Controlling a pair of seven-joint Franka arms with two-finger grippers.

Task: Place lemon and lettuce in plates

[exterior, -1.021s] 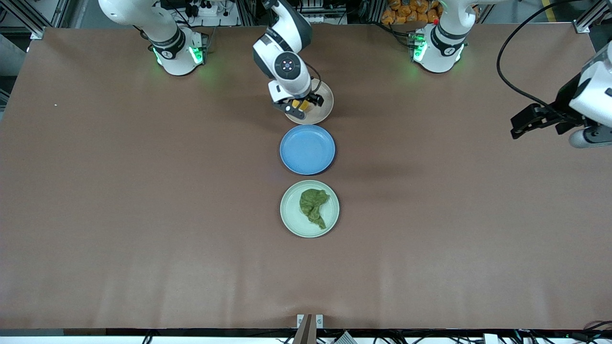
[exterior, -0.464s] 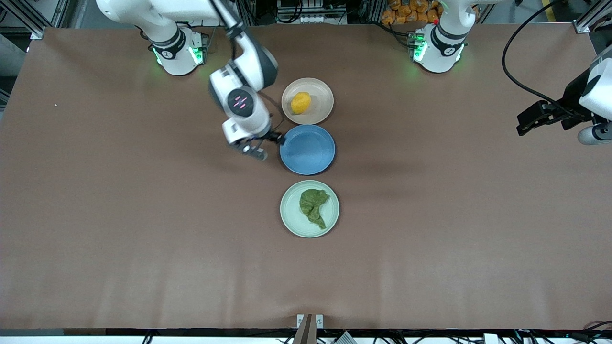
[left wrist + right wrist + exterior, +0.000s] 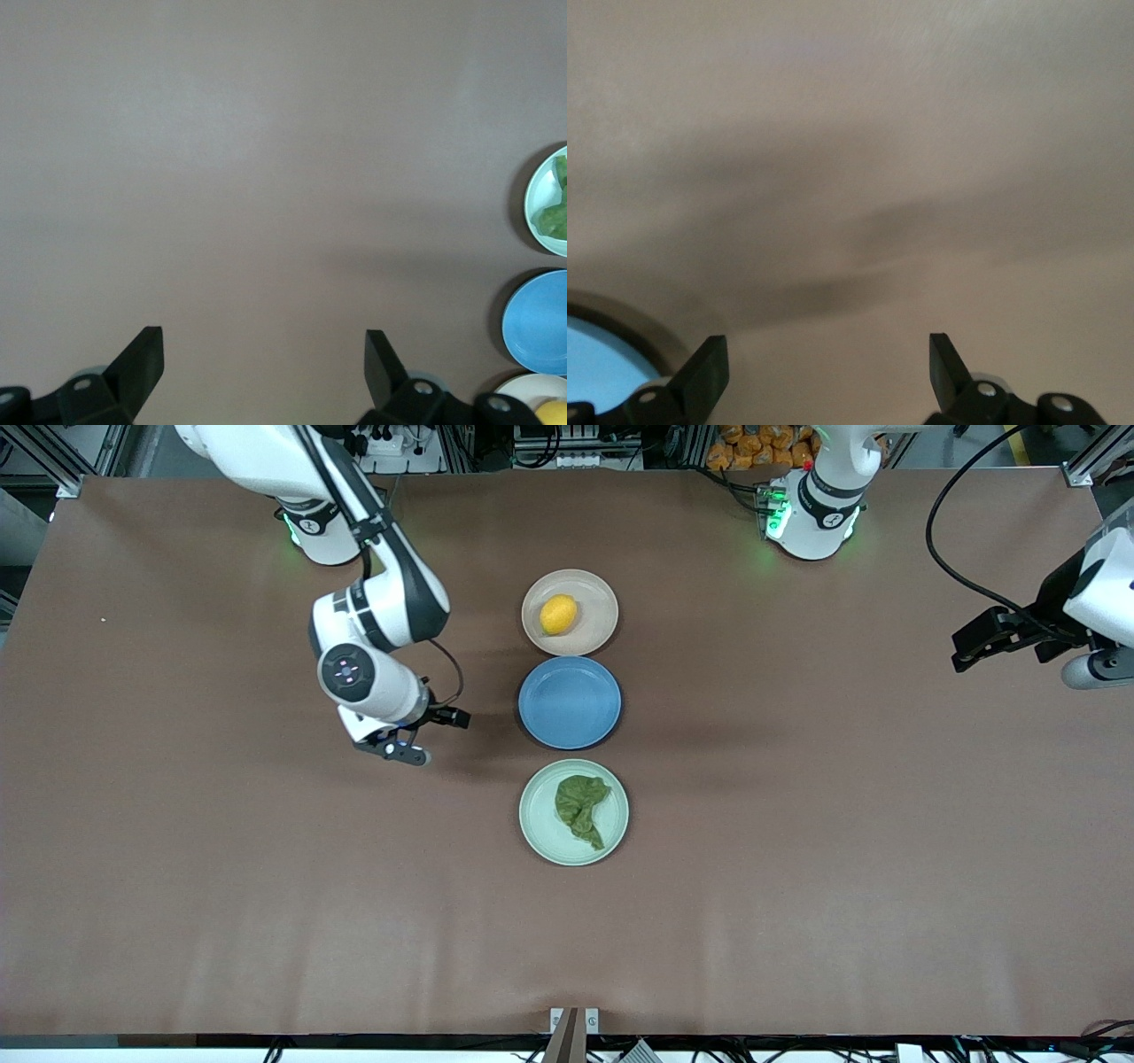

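Front: lemon [image 3: 558, 614] sitting in beige plate [image 3: 599, 616], lettuce [image 3: 581, 808] lying in green plate [image 3: 536, 819]. Right gripper [image 3: 423, 737] hanging spread, empty, over bare table [image 3: 221, 824] beside blue plate [image 3: 570, 702]; left gripper [image 3: 974, 646] waiting over its table end.
L wrist: fingers [image 3: 137, 359] spread, gripping nothing.
R wrist: fingers [image 3: 704, 367] spread too.

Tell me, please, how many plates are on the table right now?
3, in one row mid-table: the beige-pink plate with the lemon farthest from the front camera, the empty blue plate in the middle, the mint plate with the lettuce nearest. None looks hidden.

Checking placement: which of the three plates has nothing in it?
The blue plate, the middle of the row. The beige plate holds the lemon; the mint plate holds the lettuce.
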